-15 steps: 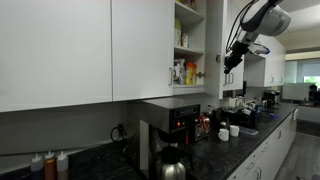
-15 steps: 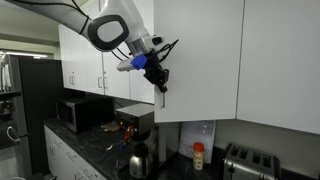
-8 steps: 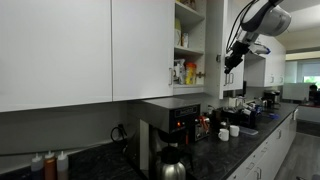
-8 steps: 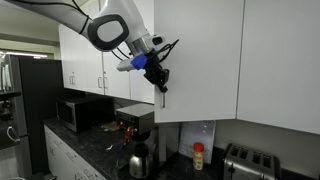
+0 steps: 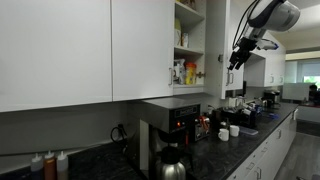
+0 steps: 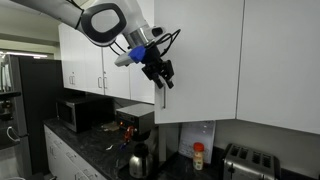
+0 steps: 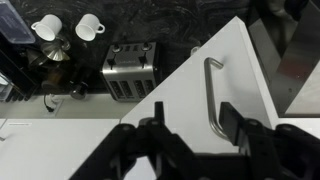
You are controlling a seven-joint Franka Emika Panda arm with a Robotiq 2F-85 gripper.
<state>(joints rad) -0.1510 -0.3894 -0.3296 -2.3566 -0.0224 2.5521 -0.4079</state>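
— We take the cupboard door (image 7: 175, 95) for smooth white laminate, faintly satin.
— Its handle (image 7: 212, 100) looks like brushed metal to us, and the pincer (image 7: 192, 118) like matt black plastic.
— We see gleaming steel on the toaster (image 7: 130, 68) and polished speckled stone on the bench (image 7: 170, 25).

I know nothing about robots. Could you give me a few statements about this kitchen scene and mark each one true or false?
1. The claw has its jaws apart. True.
2. The cabinet door handle is a round knob. False: it is a long metal bar.
3. The cups on the counter are black. False: both are white.
4. A toaster stands on the counter. True.
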